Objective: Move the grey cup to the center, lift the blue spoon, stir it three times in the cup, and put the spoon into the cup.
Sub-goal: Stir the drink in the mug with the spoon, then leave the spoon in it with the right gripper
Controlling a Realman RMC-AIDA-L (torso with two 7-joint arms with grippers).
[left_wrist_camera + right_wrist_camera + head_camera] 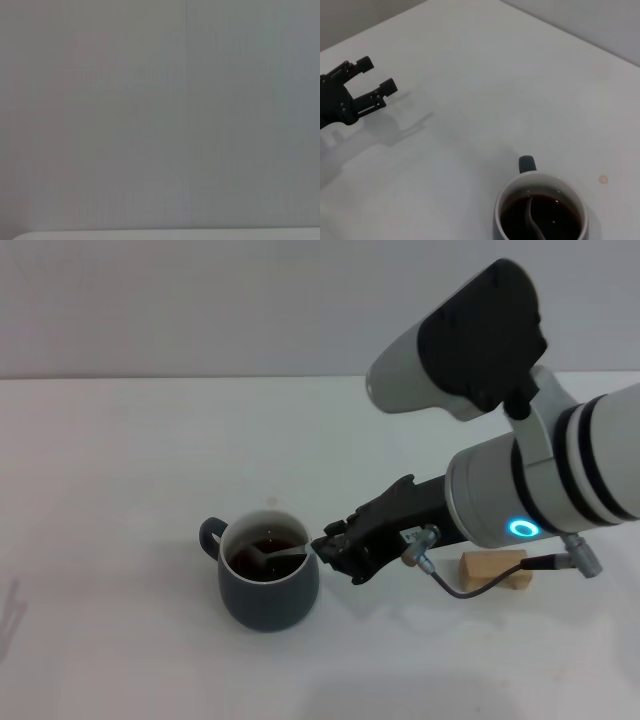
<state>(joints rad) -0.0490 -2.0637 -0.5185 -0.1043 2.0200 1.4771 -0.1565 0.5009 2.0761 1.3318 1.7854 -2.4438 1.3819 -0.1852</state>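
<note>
The grey cup (268,585) stands on the white table (120,470) near the middle front, its handle pointing left, with dark liquid inside. The blue spoon (283,552) lies in the cup, bowl in the liquid and pale handle held at the rim's right side. My right gripper (322,548) is just right of that rim, closed on the end of the handle. In the right wrist view the cup (540,210) and spoon (532,224) show from above. Far from the cup, my left gripper (376,75) hovers open with nothing in it.
A small wooden block (493,570) lies on the table to the right of the cup, under my right forearm. The left wrist view shows only a plain wall and a strip of table edge (165,235).
</note>
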